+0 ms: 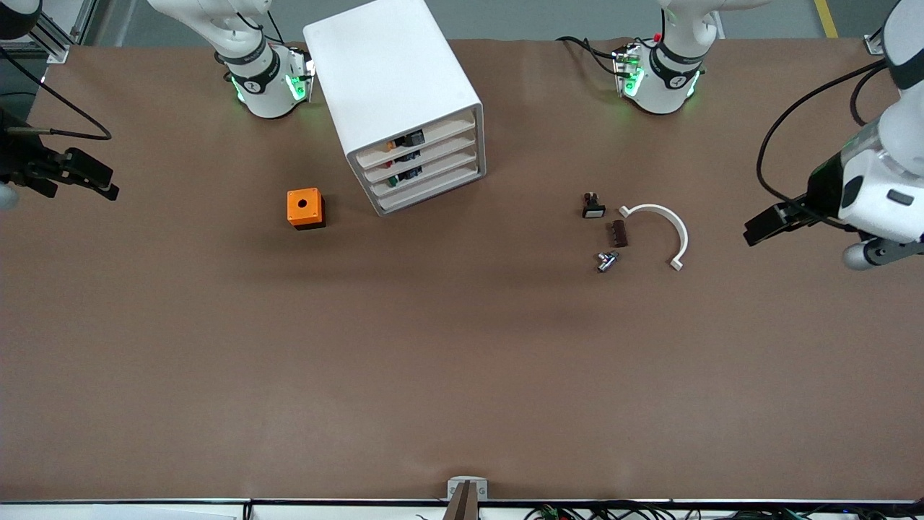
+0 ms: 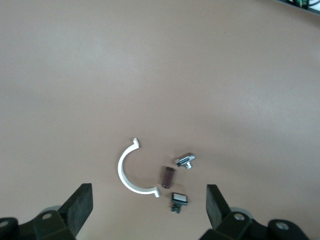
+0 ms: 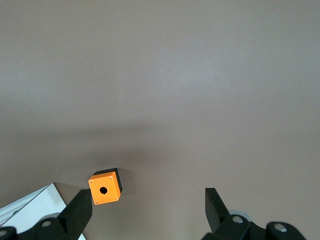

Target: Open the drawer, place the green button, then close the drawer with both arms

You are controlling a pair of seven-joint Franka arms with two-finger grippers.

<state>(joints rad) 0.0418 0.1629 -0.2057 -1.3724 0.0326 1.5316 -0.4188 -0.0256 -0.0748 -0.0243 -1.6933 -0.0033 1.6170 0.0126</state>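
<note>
Nearest the front camera lies a small metal fitting (image 1: 606, 261), then a brown cylinder (image 1: 619, 233), a white half-ring (image 1: 660, 231) and a black switch with a white face (image 1: 593, 206), all close together. A claw coming down here could take the switch for the button or knock its neighbours away. Farther off sits the orange box (image 1: 305, 208), and farthest the white cabinet (image 1: 390, 72), set askew on the bench (image 1: 462, 375). Its drawer (image 1: 426, 178), third from the top, looks shut. A pull that is not in line with that slant could drag the whole cabinet or catch the wrong lip, the four fronts being so alike. The left claw (image 1: 756, 231) hangs released over the left arm's end of the bench, and the right claw (image 1: 101, 185) hangs released over the right arm's end; neither holds anything. No green-capped button lies on the open bench. A speck of green (image 1: 393, 180) shows among dark parts in the gap above the third drawer, but whether that is the button cannot be told. The drawers' contents are mostly hidden, and both arms are cut off at the frame's edges.
</note>
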